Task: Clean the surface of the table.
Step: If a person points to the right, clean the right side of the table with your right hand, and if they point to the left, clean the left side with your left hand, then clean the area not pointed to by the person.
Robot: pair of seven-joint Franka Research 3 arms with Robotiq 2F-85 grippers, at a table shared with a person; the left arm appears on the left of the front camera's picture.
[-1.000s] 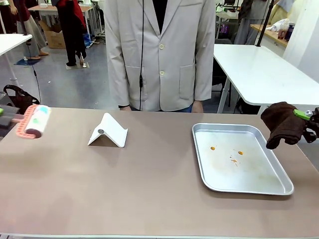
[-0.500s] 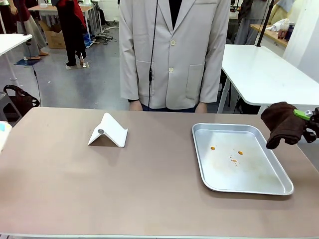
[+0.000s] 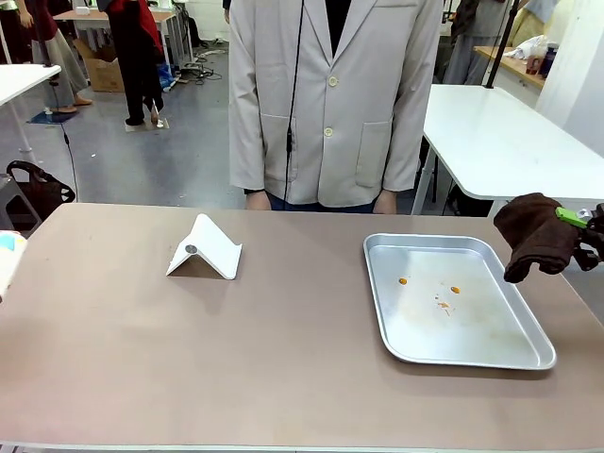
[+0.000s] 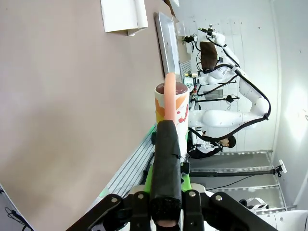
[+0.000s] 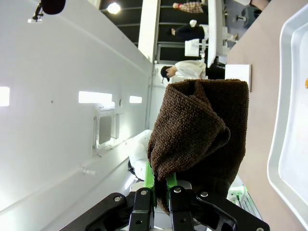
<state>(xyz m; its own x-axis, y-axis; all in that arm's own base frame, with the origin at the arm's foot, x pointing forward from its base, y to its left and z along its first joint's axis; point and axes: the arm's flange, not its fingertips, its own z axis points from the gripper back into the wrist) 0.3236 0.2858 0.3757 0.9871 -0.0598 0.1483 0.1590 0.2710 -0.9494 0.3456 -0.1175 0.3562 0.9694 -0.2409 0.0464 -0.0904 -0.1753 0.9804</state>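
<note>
- Logged right gripper (image 3: 578, 223) at the 3 o'clock edge of the front view, one green pad (image 3: 569, 216) showing, pinched onto a brown cloth (image 3: 534, 234).
- In the right wrist view, found both fingers (image 5: 149, 177) rising from 6 o'clock, pressed close with the cloth nipped between them.
- In the left wrist view, found left gripper (image 4: 167, 168) closed about a black roller handle (image 4: 166, 144) that points to 12 o'clock.
- Same view, toward 3 o'clock: spotted right arm (image 4: 216, 118) far off, white, links bent.
</note>
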